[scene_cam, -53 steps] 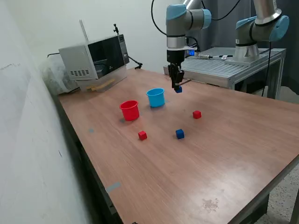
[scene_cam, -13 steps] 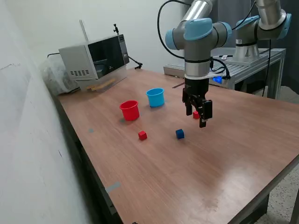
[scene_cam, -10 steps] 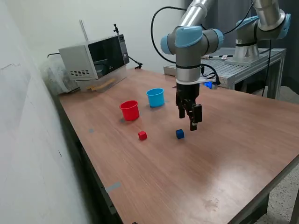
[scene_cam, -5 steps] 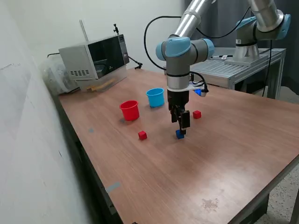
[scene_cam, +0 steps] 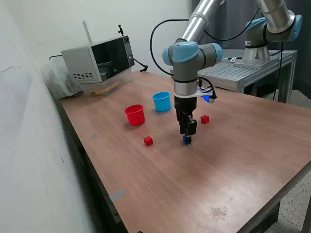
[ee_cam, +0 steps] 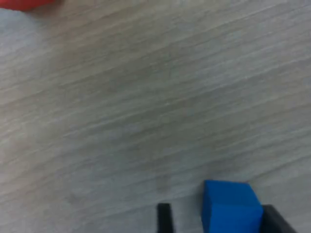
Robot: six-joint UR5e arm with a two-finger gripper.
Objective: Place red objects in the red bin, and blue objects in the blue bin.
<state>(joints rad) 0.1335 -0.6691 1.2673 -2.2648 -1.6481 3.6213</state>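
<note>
Gripper (scene_cam: 187, 132) over blue cube (ee_cam: 229, 208); wrist: fingers straddle it, seemingly unclosed.

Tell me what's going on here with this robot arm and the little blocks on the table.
The arm has lowered its gripper over a small blue cube on the wooden table. In the wrist view the cube sits between the open fingers, with a gap on one side, so it isn't gripped yet. Two red cubes lie loose on the table. The red cup and blue cup stand side by side beyond them.
</note>
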